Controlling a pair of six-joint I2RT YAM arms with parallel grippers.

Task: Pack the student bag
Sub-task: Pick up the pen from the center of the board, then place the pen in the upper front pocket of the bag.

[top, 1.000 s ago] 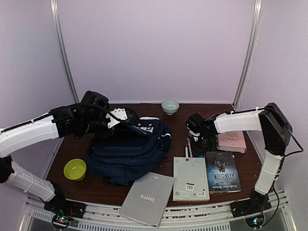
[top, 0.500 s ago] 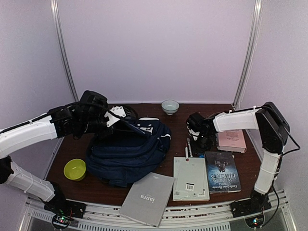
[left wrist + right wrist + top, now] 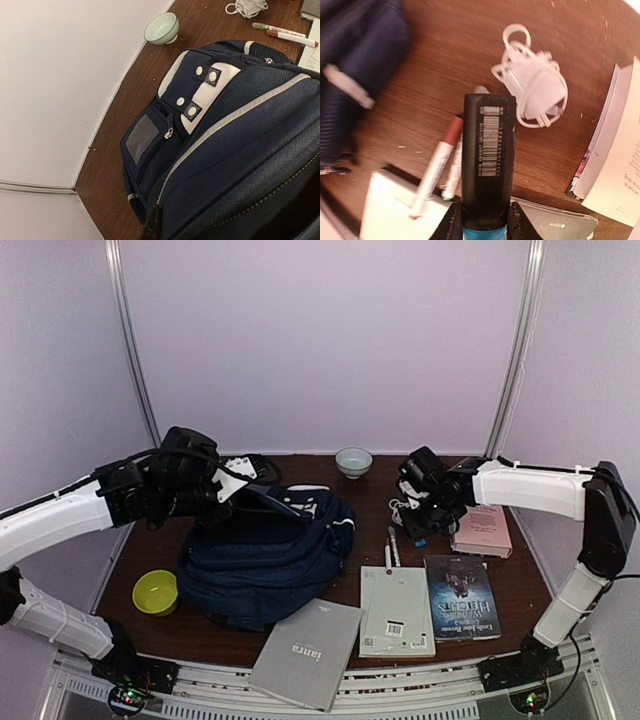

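The right end effector (image 3: 484,223) grips a black barcoded tube (image 3: 488,145) beside two markers (image 3: 434,172).

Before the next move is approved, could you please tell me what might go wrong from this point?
The right gripper pinches the black tube only at its blue-capped end, so it may swivel or slip and fall onto the markers or white cable below. The left gripper is shut on the student bag at its top edge; no view shows a wide opening, so the tube may catch on the fabric.
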